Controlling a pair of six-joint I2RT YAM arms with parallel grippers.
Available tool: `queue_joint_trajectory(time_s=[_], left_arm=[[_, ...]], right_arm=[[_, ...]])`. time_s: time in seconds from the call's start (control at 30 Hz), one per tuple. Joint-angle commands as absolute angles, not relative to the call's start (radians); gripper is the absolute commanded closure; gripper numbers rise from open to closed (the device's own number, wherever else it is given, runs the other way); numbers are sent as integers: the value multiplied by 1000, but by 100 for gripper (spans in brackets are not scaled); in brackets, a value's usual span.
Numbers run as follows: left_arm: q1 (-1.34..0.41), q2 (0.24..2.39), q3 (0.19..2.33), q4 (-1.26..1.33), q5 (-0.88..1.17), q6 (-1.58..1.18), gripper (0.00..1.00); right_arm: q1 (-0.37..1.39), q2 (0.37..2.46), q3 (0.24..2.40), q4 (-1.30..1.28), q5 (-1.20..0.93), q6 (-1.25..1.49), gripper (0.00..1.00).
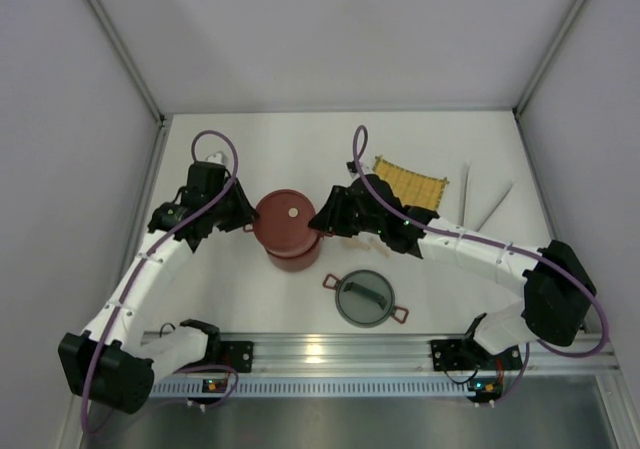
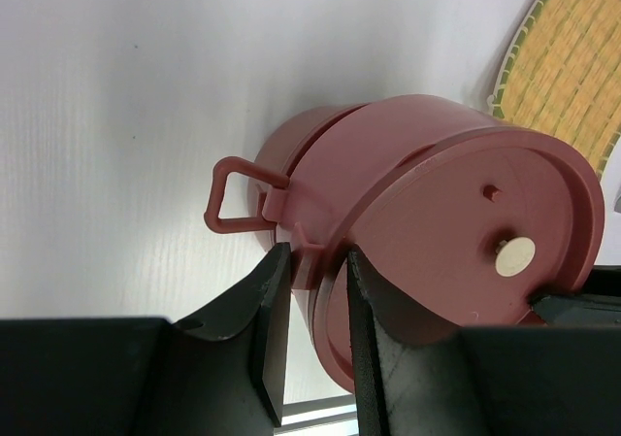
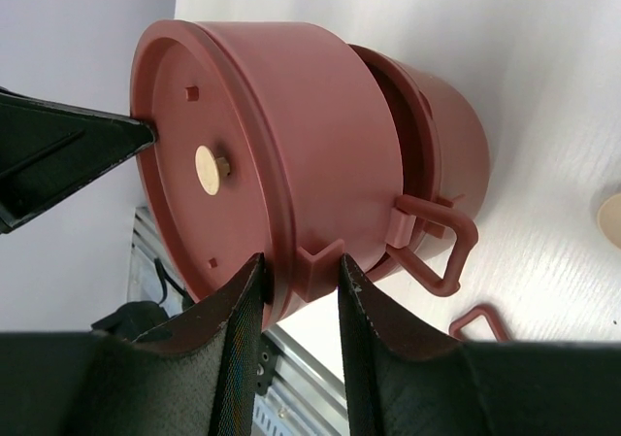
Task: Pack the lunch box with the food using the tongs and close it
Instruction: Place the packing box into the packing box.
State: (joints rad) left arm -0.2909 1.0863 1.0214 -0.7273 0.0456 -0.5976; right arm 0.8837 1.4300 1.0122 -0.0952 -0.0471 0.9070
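Dark-red round plastic lunch box [image 2: 388, 154], flat lid [image 2: 446, 203] with cream knob [image 2: 514, 256], black left pincer [image 2: 317, 261] gripping its small side tab [image 2: 309, 247] beside a looped handle [image 2: 238, 198], yellow woven mat [image 2: 568, 67] upper right, white surface [image 2: 126, 116]

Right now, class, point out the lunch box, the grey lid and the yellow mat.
lunch box [image 1: 282, 225]: top view, on its flat red lid.
grey lid [image 1: 362, 309]: top view, on its dome.
yellow mat [image 1: 408, 181]: top view, middle of the weave.

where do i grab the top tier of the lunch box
The side tabs, one from each side. The top tier is round and smooth-walled; these thin tabs jut out opposite, and the left gripper and right gripper pinch them.
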Motion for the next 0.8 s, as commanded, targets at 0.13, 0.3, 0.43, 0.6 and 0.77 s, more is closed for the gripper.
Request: queue_joint_trajectory(time_s=[0.13, 0.3, 0.43, 0.6, 0.77], left_arm=[[-318, 1063, 1117, -632, 144, -675, 100], [-319, 1063, 1114, -647, 143, -678, 100], [-322, 1062, 1095, -644, 143, -683, 100], [-324, 1063, 1068, -637, 143, -690, 100], [-324, 1066, 1055, -635, 138, -693, 100]], right_arm=[[956, 1431, 1088, -46, -161, 919, 99], [956, 1416, 1083, -61, -152, 919, 100], [956, 1408, 1078, -72, -146, 917, 100], [956, 1410, 1075, -78, -146, 920, 100], [956, 1410, 1063, -78, -140, 925, 100]])
